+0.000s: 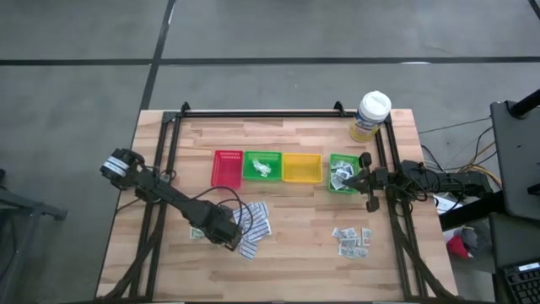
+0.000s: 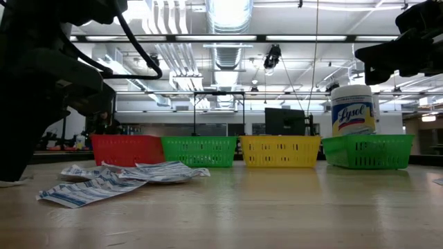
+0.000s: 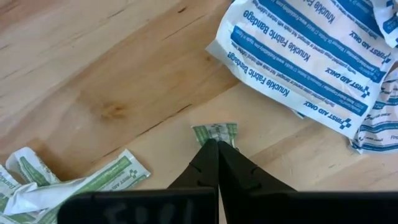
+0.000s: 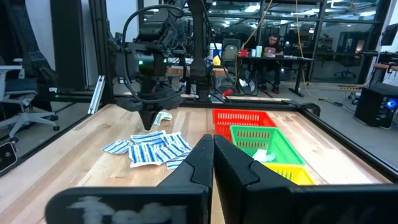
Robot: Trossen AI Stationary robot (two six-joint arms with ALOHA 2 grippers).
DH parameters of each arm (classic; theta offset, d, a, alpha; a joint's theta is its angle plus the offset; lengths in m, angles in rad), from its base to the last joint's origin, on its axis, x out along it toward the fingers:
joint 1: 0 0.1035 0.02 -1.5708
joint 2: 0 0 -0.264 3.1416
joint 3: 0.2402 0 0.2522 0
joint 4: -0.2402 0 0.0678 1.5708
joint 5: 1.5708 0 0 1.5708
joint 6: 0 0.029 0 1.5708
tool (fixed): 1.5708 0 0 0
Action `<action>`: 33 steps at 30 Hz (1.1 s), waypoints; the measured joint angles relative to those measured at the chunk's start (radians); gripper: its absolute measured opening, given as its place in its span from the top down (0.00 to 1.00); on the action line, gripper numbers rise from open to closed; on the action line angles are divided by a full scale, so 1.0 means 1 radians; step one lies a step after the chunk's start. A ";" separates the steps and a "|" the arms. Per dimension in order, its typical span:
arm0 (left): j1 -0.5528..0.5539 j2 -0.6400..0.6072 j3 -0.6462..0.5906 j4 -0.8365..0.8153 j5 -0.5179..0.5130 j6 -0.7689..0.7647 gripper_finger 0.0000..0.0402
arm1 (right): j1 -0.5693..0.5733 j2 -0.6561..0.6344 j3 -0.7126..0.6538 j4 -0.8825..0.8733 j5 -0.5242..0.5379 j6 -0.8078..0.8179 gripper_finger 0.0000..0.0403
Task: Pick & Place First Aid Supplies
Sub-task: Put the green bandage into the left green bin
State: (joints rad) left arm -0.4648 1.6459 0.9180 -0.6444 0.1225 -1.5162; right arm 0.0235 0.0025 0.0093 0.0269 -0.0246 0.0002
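The left gripper (image 3: 217, 144) is down on the table with its fingers pinched together on a small green-and-white sachet (image 3: 215, 132), which pokes out just past the fingertips. That sachet lies flat on the wood, in the front left part of the table, between a crumpled bunch of green sachets (image 3: 68, 180) and the heap of blue-printed bandage strips (image 3: 298, 56). So the step in hand looks like the pick: the grab is made, the lift is not yet done.

Next up, by my reading, it calls for a small shift left, low over the table, then opening beside the green sachets, short of the row of trays: red tray (image 1: 227, 168), green tray (image 1: 261, 165), yellow tray (image 1: 301, 167) and a second green tray (image 1: 343, 173) on the right. The first green tray already holds pale packets, so it seems the likely home.

Room is good: bare wood lies between the pile and the trays. The strips sit just beside the gripper, so a sideways drag could scatter them.

The right gripper (image 4: 212, 149) waits closed and empty by the far right tray. A wipes tub (image 1: 370, 116) stands in the back corner, and grey squares (image 1: 352, 240) lie front right, well apart.
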 joint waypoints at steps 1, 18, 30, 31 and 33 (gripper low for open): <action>0.000 0.000 0.000 -0.002 -0.002 0.000 1.00 | 0.000 0.000 0.000 0.000 0.000 0.000 0.98; 0.000 -0.001 0.002 -0.106 -0.132 0.465 1.00 | 0.000 0.000 0.000 0.000 0.000 0.001 0.98; 0.000 -0.020 0.015 -0.108 -0.121 0.441 1.00 | 0.000 0.000 0.000 0.000 0.000 0.019 0.98; 0.000 -0.028 0.019 -0.109 -0.121 0.439 1.00 | 0.000 0.000 0.000 0.000 0.000 0.019 0.98; 0.000 -0.046 0.026 -0.112 -0.121 0.422 1.00 | 0.000 0.000 0.000 0.000 0.000 0.019 0.98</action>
State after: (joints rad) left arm -0.4644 1.6003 0.9444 -0.7564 0.0016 -1.0941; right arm 0.0235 0.0021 0.0093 0.0269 -0.0246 0.0193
